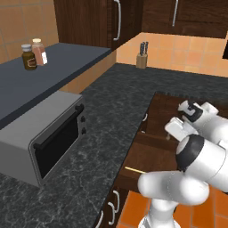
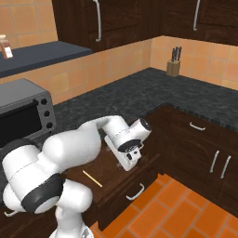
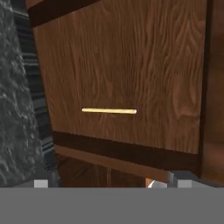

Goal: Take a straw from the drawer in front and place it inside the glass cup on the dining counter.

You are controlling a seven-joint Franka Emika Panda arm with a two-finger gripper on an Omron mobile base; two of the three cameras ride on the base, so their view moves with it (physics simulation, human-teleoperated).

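Left base view: the drawer (image 1: 149, 160) stands pulled out from under the dark speckled counter (image 1: 111, 124), and the straw (image 1: 135, 170) lies flat on its lighter floor near the front; the white arm rises over it. A toaster oven (image 1: 44, 142) sits on the counter at left, a knife block (image 1: 142, 55) in the far corner, two jars (image 1: 34, 54) on the grey shelf. Right base view: the end effector (image 2: 130, 162) hangs above the open drawer (image 2: 118, 179), clear of the straw (image 2: 92, 178), which lies toward the front left. Hand view: the straw (image 3: 109, 111) lies alone on the drawer floor (image 3: 131, 65), untouched; the fingers stand wide apart, holding nothing.
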